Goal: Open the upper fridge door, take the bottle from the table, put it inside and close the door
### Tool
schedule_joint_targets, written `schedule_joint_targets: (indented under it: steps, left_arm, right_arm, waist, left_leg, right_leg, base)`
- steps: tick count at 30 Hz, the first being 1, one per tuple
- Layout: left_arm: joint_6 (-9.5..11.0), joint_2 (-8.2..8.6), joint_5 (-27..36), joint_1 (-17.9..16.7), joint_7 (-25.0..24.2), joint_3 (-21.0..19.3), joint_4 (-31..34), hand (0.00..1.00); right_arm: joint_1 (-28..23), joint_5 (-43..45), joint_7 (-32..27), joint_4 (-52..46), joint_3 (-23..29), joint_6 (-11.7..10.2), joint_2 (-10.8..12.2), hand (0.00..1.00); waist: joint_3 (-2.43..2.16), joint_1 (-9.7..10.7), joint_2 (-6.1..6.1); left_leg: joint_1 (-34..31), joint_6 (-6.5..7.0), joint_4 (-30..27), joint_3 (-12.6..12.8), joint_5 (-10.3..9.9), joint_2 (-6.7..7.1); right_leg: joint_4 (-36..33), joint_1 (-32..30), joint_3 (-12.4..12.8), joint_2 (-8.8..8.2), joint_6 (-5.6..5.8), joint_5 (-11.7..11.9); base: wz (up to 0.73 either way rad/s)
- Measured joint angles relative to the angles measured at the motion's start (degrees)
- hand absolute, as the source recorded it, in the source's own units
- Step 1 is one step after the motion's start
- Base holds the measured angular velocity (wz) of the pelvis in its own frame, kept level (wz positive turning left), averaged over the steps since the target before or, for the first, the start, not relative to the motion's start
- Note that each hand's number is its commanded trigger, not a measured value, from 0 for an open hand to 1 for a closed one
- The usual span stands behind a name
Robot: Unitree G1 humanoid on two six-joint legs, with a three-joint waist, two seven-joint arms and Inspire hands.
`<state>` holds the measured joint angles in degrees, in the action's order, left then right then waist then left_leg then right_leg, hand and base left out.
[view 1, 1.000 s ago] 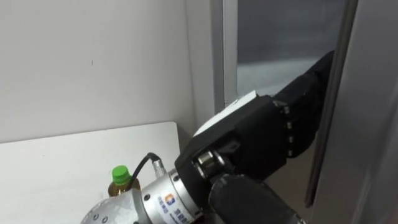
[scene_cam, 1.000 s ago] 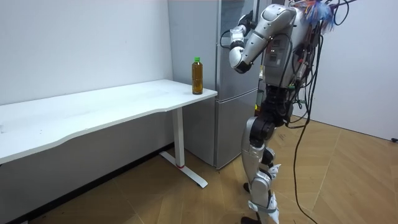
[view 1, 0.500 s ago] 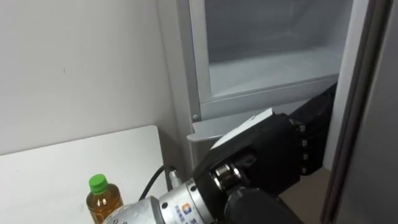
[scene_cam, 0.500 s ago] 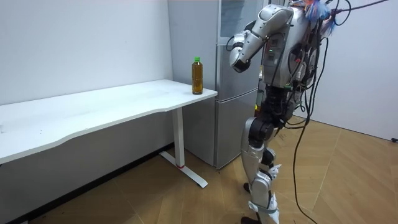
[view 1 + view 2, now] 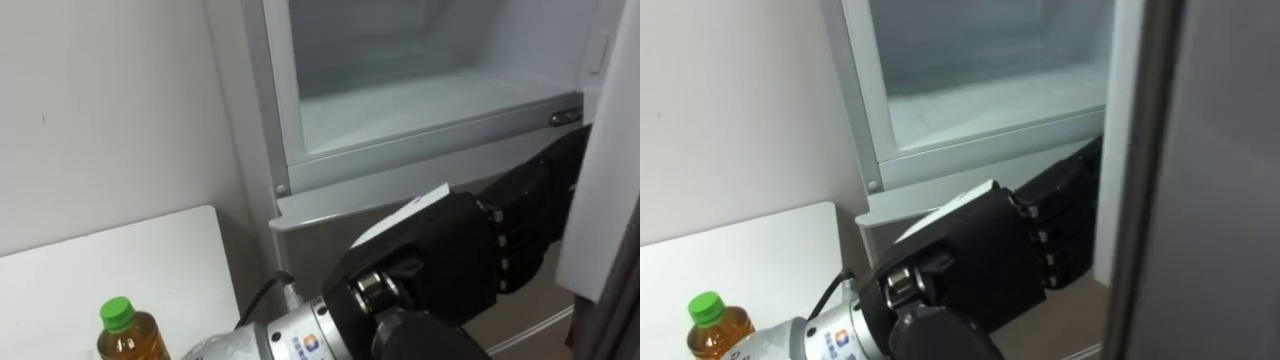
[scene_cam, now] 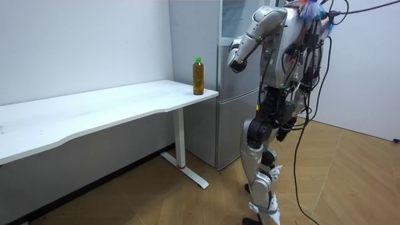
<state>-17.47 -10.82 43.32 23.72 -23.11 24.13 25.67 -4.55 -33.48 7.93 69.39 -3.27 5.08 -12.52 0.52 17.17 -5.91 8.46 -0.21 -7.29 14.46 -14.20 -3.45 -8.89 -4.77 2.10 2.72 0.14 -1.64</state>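
The bottle (image 5: pixel 125 335) has a green cap and amber liquid. It stands upright on the white table's (image 5: pixel 110 260) corner, beside the fridge (image 6: pixel 232 112). My left hand (image 5: pixel 450 260) reaches across the front of the fridge. Its straight fingers (image 5: pixel 540 200) rest against the inner edge of the upper door (image 5: pixel 612 190), which stands swung open at the right. Behind the hand, the upper compartment (image 5: pixel 420 100) shows a bare pale shelf. The bottle (image 6: pixel 198 76) is apart from the hand, lower left of my forearm. In the room view I stand in front of the fridge with the left arm raised.
The long white table (image 6: pixel 112 103) runs along the wall on the room view's left and ends right against the fridge's side. The lower fridge door (image 6: pixel 234 131) is closed. Wooden floor (image 6: pixel 187 200) lies open around my feet.
The upper door has swung much wider, and the inside shelf now shows. My left hand has gone right with the door's edge. The view has turned right. The bottle has not moved on the table.
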Motion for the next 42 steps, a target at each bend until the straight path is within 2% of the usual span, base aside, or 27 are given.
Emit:
schedule_joint_targets:
  steps: [7,12,14,22,26,33,37,42]
  left_arm:
    - [0.0,0.06,0.0,0.03,-0.04,0.92,0.0,0.0]
    - [0.0,0.17,-0.02,0.03,-0.03,0.95,0.0,0.0]
    - [0.02,0.54,-0.01,0.03,-0.04,1.0,-0.16,0.0]
    - [0.39,2.29,2.27,0.04,-0.09,2.09,-2.03,0.0]
    - [0.4,2.62,2.3,0.04,-0.07,2.52,-2.16,0.0]
    - [0.4,3.18,2.3,0.04,-0.18,3.12,-2.34,0.0]
    - [0.43,3.45,2.32,0.04,-0.14,3.24,-2.65,0.0]
    - [1.43,4.71,2.34,0.57,-0.29,3.82,-4.51,0.0]
  right_arm:
    - [-0.07,-0.01,-0.56,0.02,-0.16,0.0,0.0,0.0]
    - [-0.15,-0.03,-0.9,0.02,-0.2,0.01,0.0,0.0]
    - [-0.14,-0.07,-0.9,0.02,-0.2,0.0,-0.1,0.0]
    - [-0.1,-0.02,-0.82,0.0,-1.17,-0.01,-0.63,0.0]
    - [-0.19,0.3,-0.83,0.0,-1.27,0.04,-0.63,0.0]
    - [-0.67,0.33,-0.83,0.0,-1.28,0.05,-0.64,0.0]
    - [-0.59,0.29,-0.84,0.02,-1.58,0.07,-0.64,0.0]
    - [-0.79,0.33,-0.72,-0.01,-1.69,0.87,-0.8,0.0]
  waist:
    - [0.02,0.08,0.0]
    - [0.08,0.11,-0.1]
    - [0.27,0.28,-0.47]
    - [0.26,0.96,-0.84]
    - [0.27,1.87,-0.84]
    - [0.28,1.96,-0.83]
    - [0.3,2.95,-0.8]
    - [0.32,3.69,-0.81]
  left_leg:
    - [0.1,0.0,-0.06,1.22,0.0,0.01]
    - [0.21,-0.04,0.02,1.84,-0.19,-0.03]
    - [0.26,-0.01,0.0,1.98,-0.78,-0.27]
    - [0.71,-0.04,0.03,2.71,-0.81,-0.32]
    - [0.78,-0.1,0.04,3.0,-0.85,-0.42]
    - [1.13,-0.43,0.03,4.07,-1.04,-0.84]
    - [1.2,-0.53,0.02,4.36,-1.11,-0.9]
    - [1.01,-0.6,0.17,6.03,-1.53,-1.06]
  right_leg:
    - [0.15,-0.33,1.77,0.4,0.12,-0.11]
    - [0.17,-0.46,2.14,0.57,0.17,-0.05]
    - [0.23,-0.44,2.18,0.83,0.16,0.08]
    - [0.17,-0.31,2.75,1.03,0.18,0.09]
    - [0.17,-0.32,3.27,1.26,0.17,0.09]
    - [0.16,-0.34,4.15,1.88,-0.07,0.24]
    - [0.13,-0.47,4.49,2.06,-0.11,0.26]
    - [0.16,-1.33,5.35,2.5,-0.16,0.62]
  base:
    - [-0.09]
    - [-0.05]
    - [-0.04]
    - [-0.05]
    - [-0.02]
    - [-0.07]
    - [-0.05]
    - [-0.17]
